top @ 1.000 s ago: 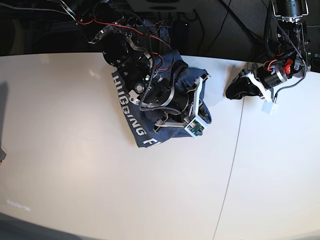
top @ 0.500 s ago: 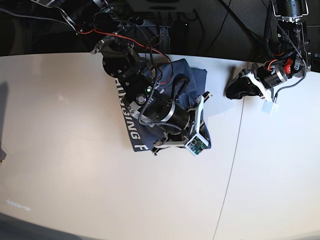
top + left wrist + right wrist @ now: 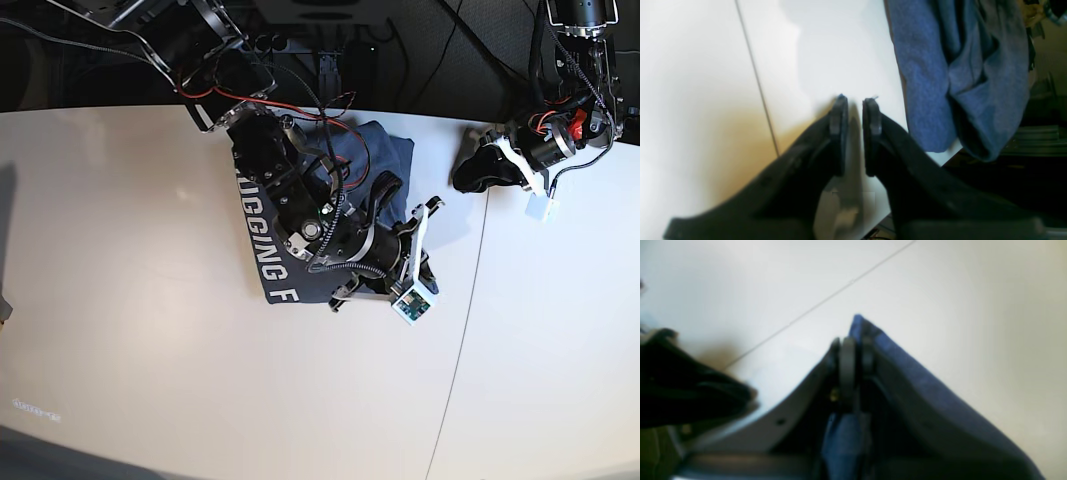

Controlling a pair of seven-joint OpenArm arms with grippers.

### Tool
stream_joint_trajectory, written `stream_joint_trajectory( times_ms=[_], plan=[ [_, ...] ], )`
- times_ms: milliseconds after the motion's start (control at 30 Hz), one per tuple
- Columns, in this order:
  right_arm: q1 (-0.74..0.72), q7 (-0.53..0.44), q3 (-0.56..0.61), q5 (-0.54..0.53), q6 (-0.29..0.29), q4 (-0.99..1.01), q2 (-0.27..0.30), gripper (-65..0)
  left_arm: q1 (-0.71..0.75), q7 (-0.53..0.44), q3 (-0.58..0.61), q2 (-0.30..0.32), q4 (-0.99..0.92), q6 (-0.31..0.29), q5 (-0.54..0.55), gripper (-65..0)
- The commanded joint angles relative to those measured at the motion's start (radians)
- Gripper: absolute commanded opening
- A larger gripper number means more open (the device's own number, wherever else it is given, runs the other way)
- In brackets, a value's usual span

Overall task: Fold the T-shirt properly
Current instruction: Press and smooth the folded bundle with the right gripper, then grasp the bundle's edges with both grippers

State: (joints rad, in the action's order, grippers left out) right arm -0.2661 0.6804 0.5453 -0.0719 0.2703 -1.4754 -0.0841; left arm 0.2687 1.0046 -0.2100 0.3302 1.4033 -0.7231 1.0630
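Right wrist view: right gripper clamped on the blue T-shirt. Left gripper empty, fingers slightly apart, shirt beside it.

The T-shirt lies on the table, toward its far middle. My right arm reaches over it from the far side, my right gripper at its near right corner, pinching a fold. My left gripper sits well to the right, by the far edge, jaws slightly apart above the tabletop, just left of the seam.
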Motion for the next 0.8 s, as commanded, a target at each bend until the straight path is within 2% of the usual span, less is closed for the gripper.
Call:
stream_joint_trajectory(
  times_ms=[0,67,100,133,167,333,367,400,467,600,767],
  plan=[
    [-0.024,-0.035,-0.002,-0.014,0.014,-0.019,-0.014,-64.9,0.025,0.072,0.008,-0.003,-0.014,0.025,-0.042,-52.9],
    [-0.025,-0.035,-0.002,-0.038,0.014,-0.021,-0.014,-45.1,0.025,0.073,0.008,-0.003,-0.014,0.025,-0.042,-52.9],
    [-0.024,-0.031,-0.002,-0.055,0.014,-0.027,-0.014,-37.5,0.025,0.073,0.008,-0.003,-0.014,0.025,-0.042,-52.9],
    [-0.024,-0.017,-0.002,-0.071,0.014,-0.038,-0.014,-33.3,0.025,0.073,0.008,-0.003,-0.014,0.025,-0.042,-52.9],
    [-0.024,0.004,-0.002,-0.080,0.014,-0.054,-0.014,-33.1,0.025,0.073,0.008,-0.003,-0.014,0.025,-0.042,-52.9],
    [-0.024,0.095,-0.010,-0.085,0.014,-0.218,-0.013,-33.5,0.025,0.080,0.008,-0.002,-0.014,0.025,-0.037,-52.9],
    [-0.024,0.130,-0.015,-0.085,0.014,-0.251,-0.012,-36.5,0.025,0.101,0.008,-0.002,-0.014,0.025,-0.019,-53.0],
    [-0.020,0.159,-0.023,-0.082,0.014,-0.275,-0.009,-42.9,0.026,0.130,0.008,-0.002,-0.014,0.025,0.009,-54.0],
    [-0.003,0.180,-0.040,-0.081,0.014,-0.298,0.013,-64.4,0.029,0.201,0.008,-0.002,-0.007,0.025,0.082,-57.4],
    [0.062,0.164,-0.080,-0.036,0.013,-0.327,0.095,-65.0,0.072,0.241,0.008,0.000,0.074,0.025,0.150,-63.6],
    [0.129,0.127,-0.152,-0.026,0.013,-0.335,0.201,-65.0,0.149,0.242,0.008,-0.001,0.274,0.025,0.153,-64.1]
  ],
)
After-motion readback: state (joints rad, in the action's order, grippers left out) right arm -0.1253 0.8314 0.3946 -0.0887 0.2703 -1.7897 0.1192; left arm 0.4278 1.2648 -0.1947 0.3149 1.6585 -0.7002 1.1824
